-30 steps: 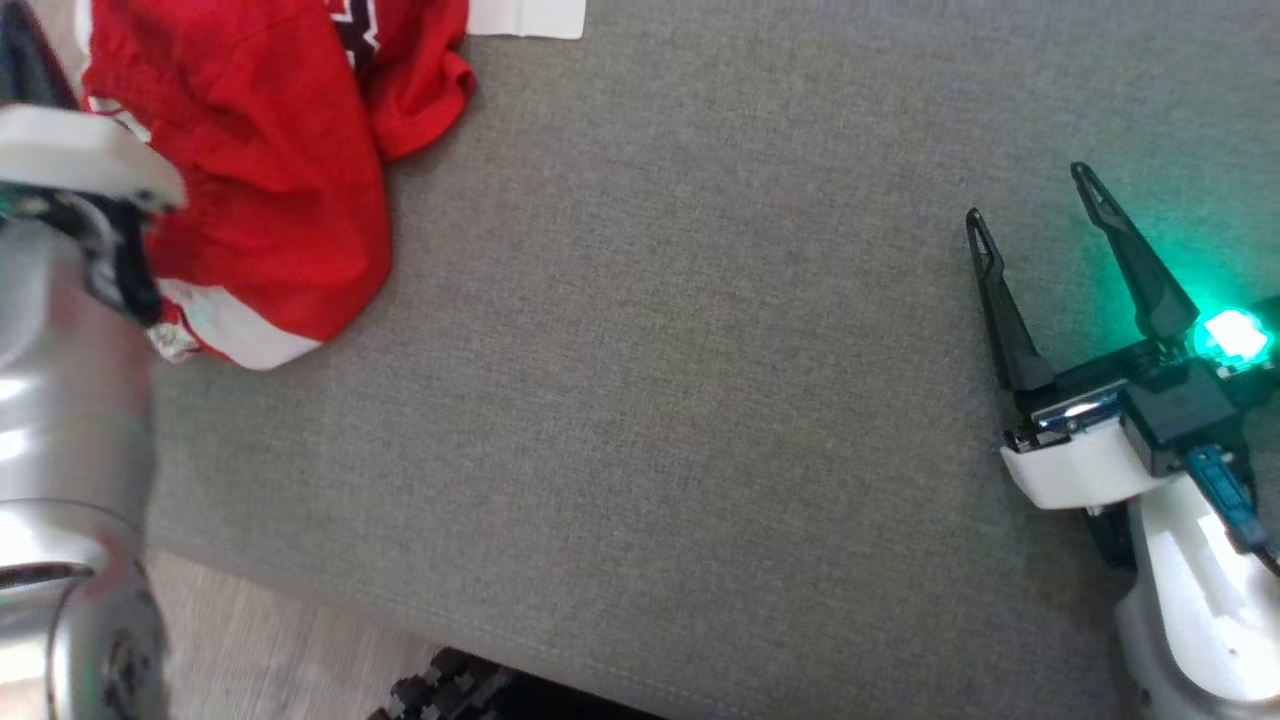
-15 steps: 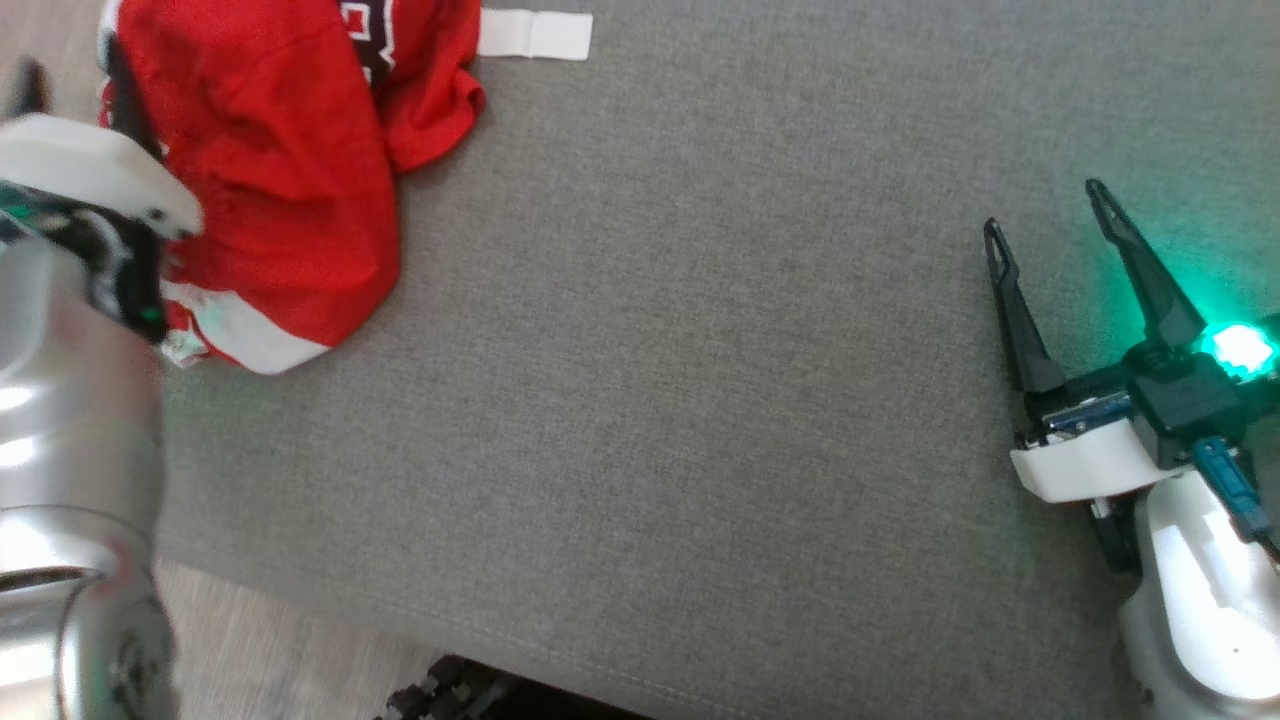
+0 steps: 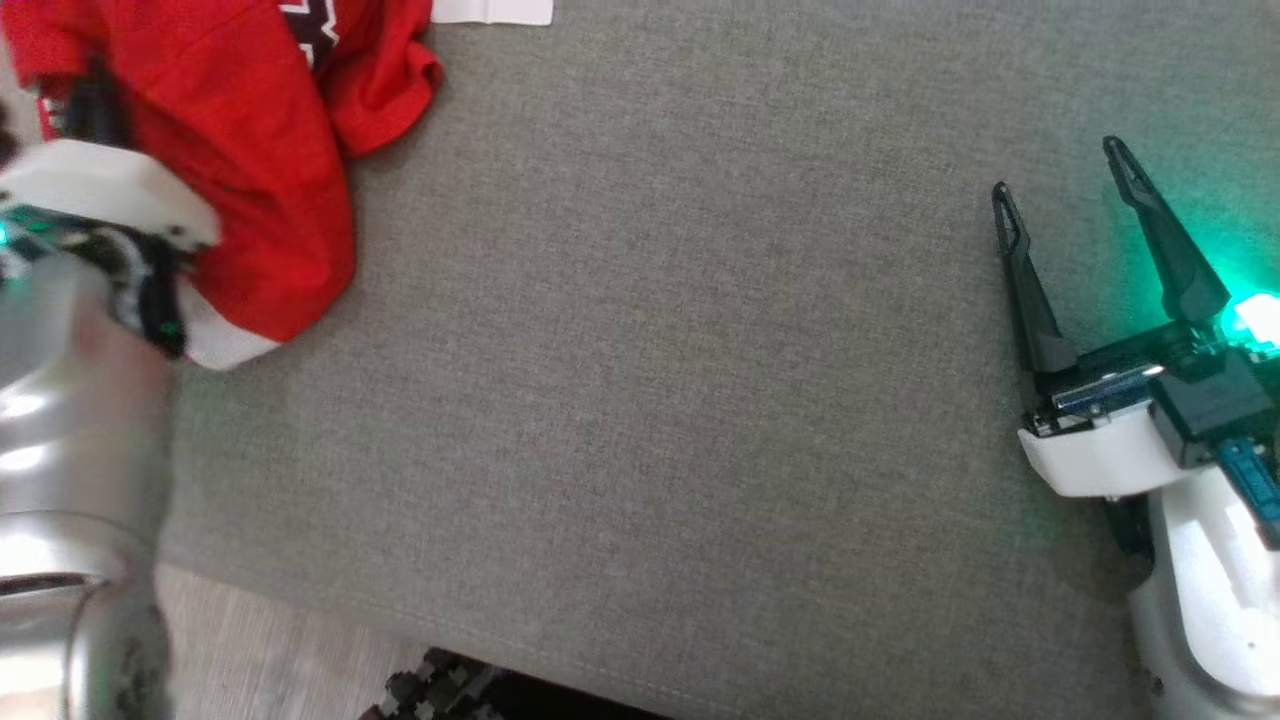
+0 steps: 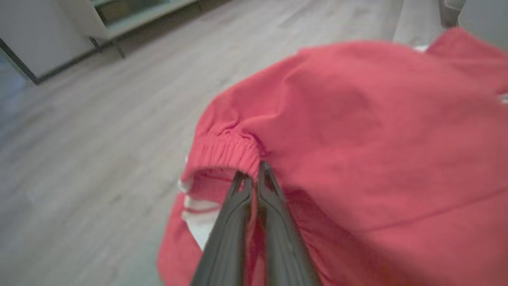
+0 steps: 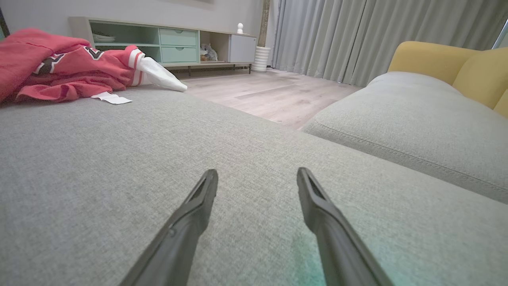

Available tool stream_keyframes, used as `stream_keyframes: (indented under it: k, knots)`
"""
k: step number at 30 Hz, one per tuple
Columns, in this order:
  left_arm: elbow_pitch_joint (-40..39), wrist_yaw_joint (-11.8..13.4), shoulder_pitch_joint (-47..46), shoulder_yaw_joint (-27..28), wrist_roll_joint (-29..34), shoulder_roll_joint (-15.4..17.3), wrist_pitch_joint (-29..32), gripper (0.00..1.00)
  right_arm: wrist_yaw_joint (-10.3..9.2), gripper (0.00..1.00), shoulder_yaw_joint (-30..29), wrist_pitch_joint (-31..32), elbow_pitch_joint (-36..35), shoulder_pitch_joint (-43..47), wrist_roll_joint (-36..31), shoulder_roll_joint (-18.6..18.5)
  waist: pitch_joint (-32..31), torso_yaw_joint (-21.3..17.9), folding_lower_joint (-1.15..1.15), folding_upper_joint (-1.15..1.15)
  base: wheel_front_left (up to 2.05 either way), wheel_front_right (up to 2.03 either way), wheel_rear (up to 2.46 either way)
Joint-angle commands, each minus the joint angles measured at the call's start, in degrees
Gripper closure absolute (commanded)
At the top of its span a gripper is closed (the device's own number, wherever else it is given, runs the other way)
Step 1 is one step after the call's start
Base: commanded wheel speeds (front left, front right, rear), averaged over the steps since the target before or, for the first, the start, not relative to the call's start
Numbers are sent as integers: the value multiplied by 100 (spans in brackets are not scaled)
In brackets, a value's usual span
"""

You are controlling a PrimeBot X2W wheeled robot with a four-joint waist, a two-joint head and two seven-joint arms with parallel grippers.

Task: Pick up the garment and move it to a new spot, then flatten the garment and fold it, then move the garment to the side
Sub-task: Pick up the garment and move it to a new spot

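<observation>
At three o'clock in the head view, the right claw (image 3: 1058, 170) hangs spread and empty over the grey woven sofa cushion (image 3: 650, 350), just as it did a second ago. At ten o'clock, the left claw (image 4: 253, 174) stood parted half a second back. It is now pressed together on the gathered elastic waistband of the crumpled red fabric garment (image 4: 357, 139), which is heaped at the cushion's far left corner. The pick-up grip looks made, so lifting probably comes next.

The head camera has shifted, so I cannot tell whether the garment itself moved. The white wrist housing (image 3: 110, 190) hides most of the left claw's fingers. The frame's top edge cuts off the garment and, at eleven o'clock, a white rectangular label (image 3: 490, 10). Blur in the left wrist view hides how much cloth is pinched.
</observation>
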Motion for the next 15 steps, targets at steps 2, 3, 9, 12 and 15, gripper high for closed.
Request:
stream_keyframes:
  k: [2,3,9,12,15]
  knots:
    - [-247,89,-100,1,129,558,-183,100,10,0,-18,113,562,91,-25,-30,-173,-26,0,0,0,0,0]
    - [-333,127,-157,-54,208,636,-262,100,10,0,-3,113,579,90,-8,9,-259,-35,0,0,0,0,0]
    - [-1239,193,-553,-452,722,1026,-405,100,10,0,155,113,710,51,107,314,-857,-227,0,0,0,0,0]
    - [-1838,112,-703,-660,922,1161,-411,100,10,0,239,113,777,35,195,498,-1210,-452,0,0,0,0,0]
    - [-2502,22,-843,-914,1113,1258,-412,100,10,0,310,113,826,60,302,644,-1560,-766,0,0,0,0,0]
